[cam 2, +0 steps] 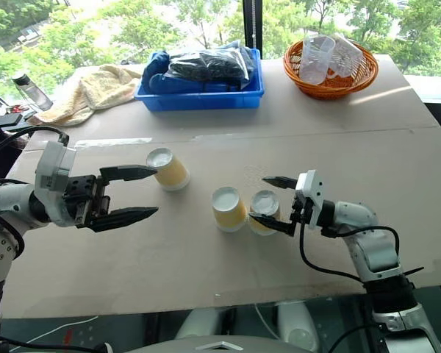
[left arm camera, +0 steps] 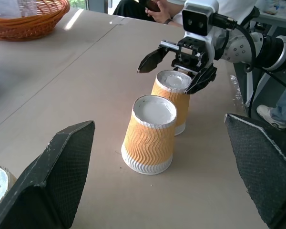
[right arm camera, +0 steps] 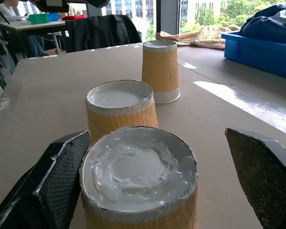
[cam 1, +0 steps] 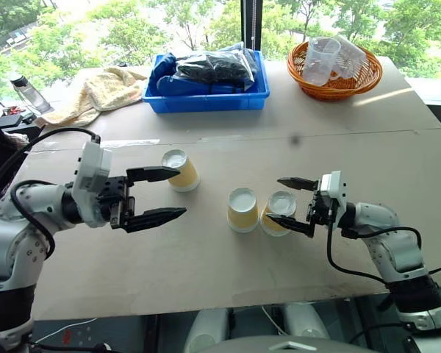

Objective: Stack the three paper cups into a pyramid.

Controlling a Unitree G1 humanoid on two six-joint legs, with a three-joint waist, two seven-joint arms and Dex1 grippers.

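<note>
Three paper cups stand upside down on the table (cam 1: 206, 272): two side by side, touching or nearly so, at centre (cam 1: 242, 209) (cam 1: 280, 213), the third (cam 1: 181, 170) apart, toward the left. No pyramid yet.

Right gripper (cam 1: 294, 204) spread wide around the right-hand cup, not clamping it. Left gripper (cam 1: 159, 195) released, holding nothing, beside the third cup.

Judgement: cups are light, thin-walled, crushable; ribbed sides give friction. Grip mid-wall, gently.

Wicker basket (cam 1: 356, 82) holds clear plastic cups; blue bin (cam 1: 206, 101) holds dark bagged items.
</note>
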